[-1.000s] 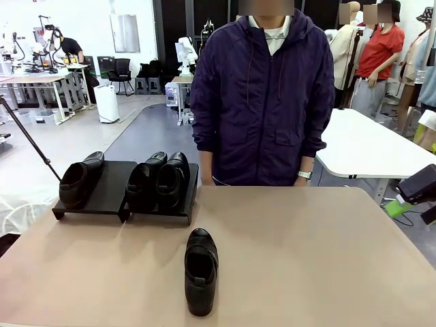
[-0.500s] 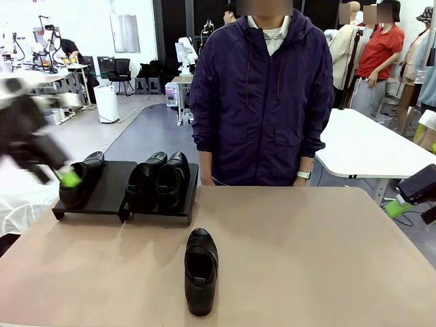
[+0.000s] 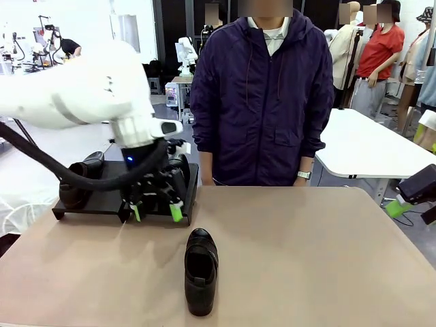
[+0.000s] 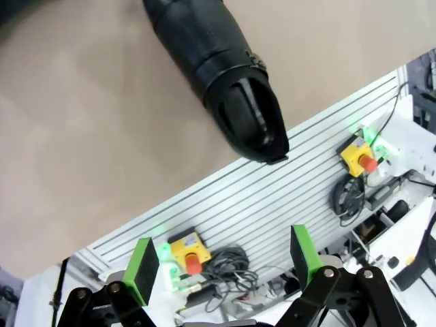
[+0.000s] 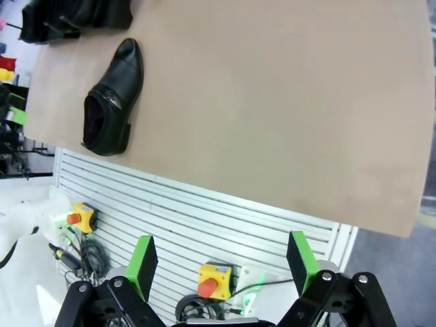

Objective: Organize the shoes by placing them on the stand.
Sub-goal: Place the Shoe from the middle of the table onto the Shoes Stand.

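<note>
Lone shoe [image 3: 201,272] before stand [image 3: 95,197]

One desk [image 3: 306,259]. One stand [image 3: 102,197], of two panels. Shoes: one shoe loose on the desk [image 3: 201,271], one on the stand's left panel [image 3: 73,184], and more black leather on the right panel behind the arm [image 3: 75,88], too hidden to count. One white arm across the front view. Two end effectors, the left end effector [image 3: 157,211] and the right end effector [image 5: 221,262], each with two green pads [image 4: 142,269]. Two yellow boxes with red buttons [image 4: 189,248] below the desk edge. One person [image 3: 262,95] at the far side.
</note>
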Action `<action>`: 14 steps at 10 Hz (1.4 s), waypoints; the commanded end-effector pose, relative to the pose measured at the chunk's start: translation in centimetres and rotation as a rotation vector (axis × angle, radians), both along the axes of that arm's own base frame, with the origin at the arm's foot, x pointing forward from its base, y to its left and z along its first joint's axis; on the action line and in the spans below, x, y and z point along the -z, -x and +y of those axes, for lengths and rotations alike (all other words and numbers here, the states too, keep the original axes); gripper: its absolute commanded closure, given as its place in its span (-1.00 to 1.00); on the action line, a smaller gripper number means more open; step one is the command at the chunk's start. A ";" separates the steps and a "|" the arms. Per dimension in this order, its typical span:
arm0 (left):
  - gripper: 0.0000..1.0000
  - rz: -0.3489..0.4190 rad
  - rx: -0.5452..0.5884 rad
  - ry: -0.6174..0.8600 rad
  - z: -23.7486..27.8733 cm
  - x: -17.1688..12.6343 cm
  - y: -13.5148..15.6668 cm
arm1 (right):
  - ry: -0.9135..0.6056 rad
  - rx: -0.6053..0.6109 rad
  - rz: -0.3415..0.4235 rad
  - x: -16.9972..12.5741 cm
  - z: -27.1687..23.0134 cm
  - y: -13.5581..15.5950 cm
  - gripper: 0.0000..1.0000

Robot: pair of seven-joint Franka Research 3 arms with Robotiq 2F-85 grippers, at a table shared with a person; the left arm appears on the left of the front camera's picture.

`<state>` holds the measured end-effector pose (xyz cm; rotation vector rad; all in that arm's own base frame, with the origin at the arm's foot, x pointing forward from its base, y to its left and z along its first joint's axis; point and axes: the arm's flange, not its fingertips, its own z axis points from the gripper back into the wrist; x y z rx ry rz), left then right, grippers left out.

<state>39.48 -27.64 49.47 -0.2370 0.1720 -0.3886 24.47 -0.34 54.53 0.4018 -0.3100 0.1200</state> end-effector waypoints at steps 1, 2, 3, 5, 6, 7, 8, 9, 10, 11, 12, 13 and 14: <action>-1.00 0.021 -0.104 0.029 -0.9 0.3 -0.6 | -0.006 -0.002 0.001 0.3 -0.1 0.1 -1.00; -1.00 -0.037 -0.096 0.030 0.1 -1.0 -0.9 | -0.006 -0.002 0.001 0.3 -0.1 0.1 -1.00; -1.00 0.021 -0.035 -0.002 -0.9 1.2 -0.5 | -0.006 -0.002 0.001 0.3 -0.1 0.1 -1.00; -1.00 0.021 -0.035 -0.002 -0.9 1.2 -0.5 | -0.006 -0.002 0.001 0.3 -0.1 0.1 -1.00; -1.00 0.021 -0.035 -0.002 -0.9 1.2 -0.5 | -0.006 -0.002 0.001 0.3 -0.1 0.1 -1.00; -1.00 0.016 -0.050 0.000 -1.1 1.2 -0.8 | -0.006 -0.002 0.001 0.3 -0.1 0.1 -1.00; -1.00 0.009 -0.053 0.034 -0.5 2.2 0.3 | -0.006 -0.002 0.001 0.3 -0.1 0.1 -1.00; -1.00 -0.064 -0.189 -0.026 -0.5 3.4 2.7 | -0.006 -0.002 0.001 0.3 -0.1 0.1 -1.00; -1.00 -0.097 -0.248 -0.031 -0.4 4.8 4.8 | -0.006 -0.002 0.001 0.3 -0.1 0.1 -1.00; -1.00 -0.138 -0.331 -0.048 -0.7 6.3 6.4 | -0.006 -0.002 0.001 0.3 -0.1 0.1 -1.00; -1.00 -0.173 -0.373 -0.061 -1.3 7.7 7.2 | -0.006 -0.002 0.001 0.3 -0.1 0.1 -1.00; -1.00 -0.213 -0.444 -0.088 -1.9 9.0 7.2 | -0.006 -0.002 0.001 0.3 -0.1 0.1 -1.00; -1.00 -0.237 -0.478 -0.098 -2.3 10.1 6.6 | -0.006 -0.002 0.001 0.3 -0.1 0.1 -1.00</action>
